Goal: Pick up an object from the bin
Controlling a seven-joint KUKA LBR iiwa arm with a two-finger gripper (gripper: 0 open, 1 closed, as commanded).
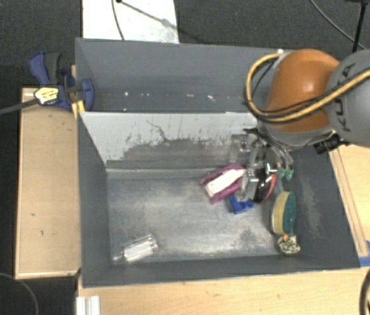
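One centred closure on a single item, then a straight lift, looks best here: the gripper (254,179), open or closed I cannot tell, sits low at the right-middle of the grey metal bin (172,215), just beside a pink-and-white oblong packet (223,181), with a small blue block (239,206) just below. Near the right wall lie a yellow-and-green round disc (281,213) and a small dark speckled lump (288,245); a clear plastic piece (136,248) lies well apart, lower left.
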